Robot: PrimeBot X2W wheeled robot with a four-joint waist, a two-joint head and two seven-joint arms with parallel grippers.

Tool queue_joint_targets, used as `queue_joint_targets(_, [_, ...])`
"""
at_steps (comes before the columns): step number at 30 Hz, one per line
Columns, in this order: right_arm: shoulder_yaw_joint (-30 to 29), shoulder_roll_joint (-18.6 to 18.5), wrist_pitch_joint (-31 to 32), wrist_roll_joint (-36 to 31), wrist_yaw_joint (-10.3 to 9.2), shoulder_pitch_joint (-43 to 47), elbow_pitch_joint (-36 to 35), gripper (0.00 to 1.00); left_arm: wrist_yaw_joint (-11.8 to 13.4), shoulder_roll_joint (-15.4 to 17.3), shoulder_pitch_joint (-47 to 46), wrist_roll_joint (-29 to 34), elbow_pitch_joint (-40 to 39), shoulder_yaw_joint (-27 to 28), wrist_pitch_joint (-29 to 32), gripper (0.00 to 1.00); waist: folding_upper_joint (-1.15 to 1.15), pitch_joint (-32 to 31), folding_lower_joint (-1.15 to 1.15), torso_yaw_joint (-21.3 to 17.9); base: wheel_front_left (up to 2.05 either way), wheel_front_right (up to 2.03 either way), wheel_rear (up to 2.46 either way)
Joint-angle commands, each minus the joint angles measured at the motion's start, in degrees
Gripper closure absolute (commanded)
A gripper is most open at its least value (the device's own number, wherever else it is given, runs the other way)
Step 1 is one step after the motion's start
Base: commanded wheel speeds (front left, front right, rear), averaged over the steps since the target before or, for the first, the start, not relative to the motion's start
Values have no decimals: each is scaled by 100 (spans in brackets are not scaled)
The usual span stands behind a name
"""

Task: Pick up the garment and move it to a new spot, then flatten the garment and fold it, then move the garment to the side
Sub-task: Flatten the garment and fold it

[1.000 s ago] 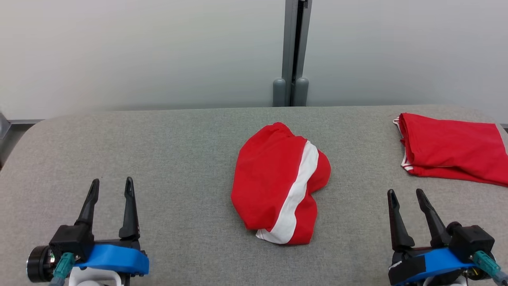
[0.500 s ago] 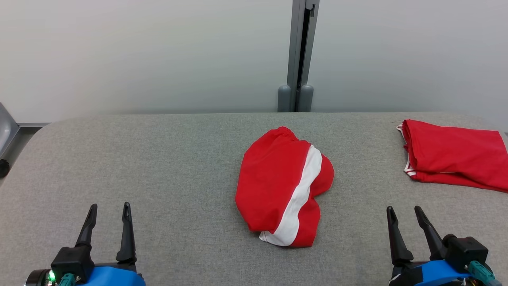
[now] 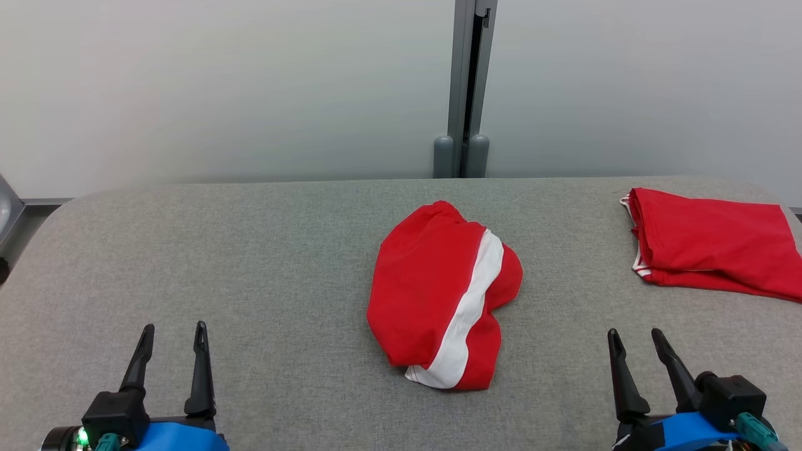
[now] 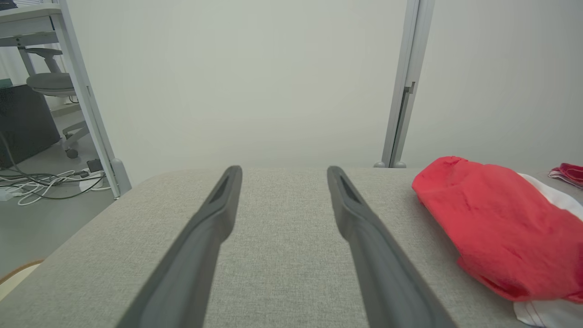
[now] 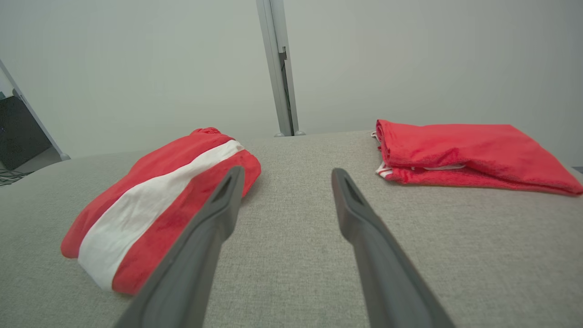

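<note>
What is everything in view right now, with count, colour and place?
table: one, grey fabric top, spanning the scene
crumpled garment: one, red with white stripe, middle of the table
folded garment: one, red with white trim, table's far right
partition post: one, grey, behind the table's centre
office chair: one, grey, floor beyond the table's left end
cables: several, white and dark, floor by the chair
left end effector: one, dark fingers, open, near left of the table
right end effector: one, dark fingers, open, near right of the table
</note>
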Motion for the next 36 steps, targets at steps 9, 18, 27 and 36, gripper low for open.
queue_joint_targets(9, [1, -11, -19, -9, 1, -4, 36, 0, -83, -75, -83, 150, 46, 115, -24, 0, 0, 4, 0, 14, 0, 0, 0])
queue_joint_targets(18, [-9, -11, -19, 17, 1, -31, 61, 0, -146, -113, -112, 223, 56, 172, -24, 0, 0, 30, 0, 34, 0, 0, 0])
queue_joint_targets(27, [-156, -11, -19, -156, 1, -426, 87, 0, -193, -157, -170, 271, 66, 202, -24, 0, 0, 86, 0, 86, 0, 0, 0])
queue_joint_targets(36, [42, -68, 78, -389, 1, -1576, 463, 0, -258, -247, -383, 302, 99, 81, -24, 0, 0, 269, 0, 389, 0, 0, 0])
